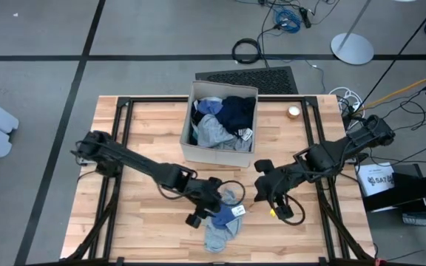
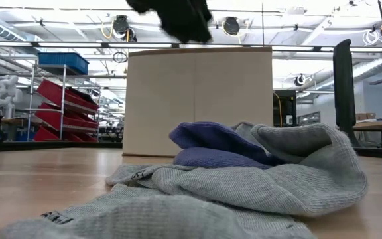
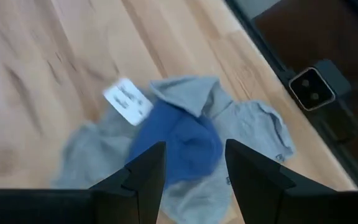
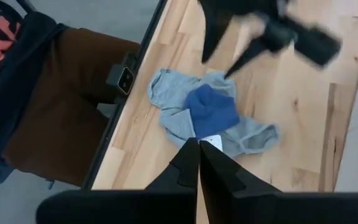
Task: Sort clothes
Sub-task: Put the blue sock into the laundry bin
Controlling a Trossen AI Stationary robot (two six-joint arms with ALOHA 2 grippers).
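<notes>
A grey garment (image 1: 224,225) with a blue inner patch (image 3: 182,146) and a white tag (image 1: 237,210) lies crumpled on the wooden table near its front edge. It also shows in the low view (image 2: 244,192) and the right wrist view (image 4: 210,118). My left gripper (image 1: 207,210) is open and hovers above it, its fingers (image 3: 145,174) standing over either side of the blue patch without touching. My right gripper (image 1: 259,193) is shut and empty, to the right of the garment. Other clothes, grey, navy and blue, lie in the beige fabric box (image 1: 220,151).
The beige box (image 2: 197,99) stands at the table's far middle. A small round object (image 1: 293,111) lies to the right of the box. A person in brown trousers (image 4: 55,106) stands at the table's near edge. Bare wood (image 1: 139,140) lies at the left.
</notes>
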